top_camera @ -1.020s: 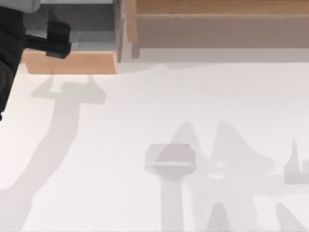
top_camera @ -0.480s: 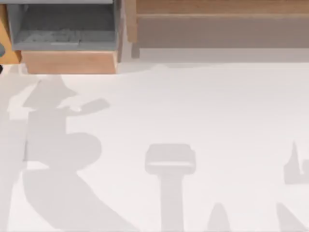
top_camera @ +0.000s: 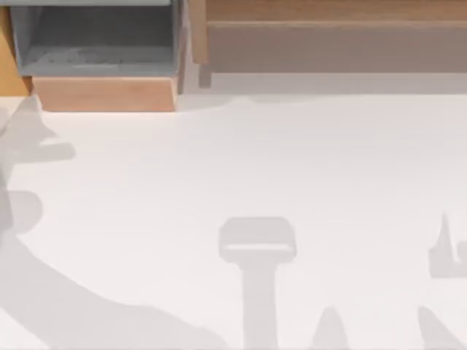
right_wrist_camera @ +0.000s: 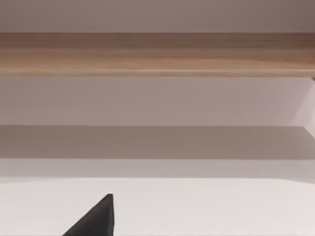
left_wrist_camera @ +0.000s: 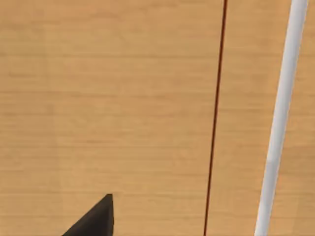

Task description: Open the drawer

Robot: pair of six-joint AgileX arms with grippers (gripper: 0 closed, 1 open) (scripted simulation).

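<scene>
top: overhead, down | left wrist: close on wood | right wrist: level toward ledge (right_wrist_camera: 157,54)

drawer (top_camera: 102,93) far left, ledge (top_camera: 332,33) seemingly beside

Bright, even light; soft grey arm shadows fall across the white table (top_camera: 292,160), slightly blurred.

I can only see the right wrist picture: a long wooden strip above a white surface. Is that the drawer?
Observer: No, that is the ledge. The drawer sits to its left in the top view.
Operator: Is it open?
Observer: Yes. Its grey floor shows behind the front panel, so it is pulled out.
Operator: What does the left arm's camera see?
Observer: Light-orange wood, crossed by a thin dark line and a white bar.
</scene>
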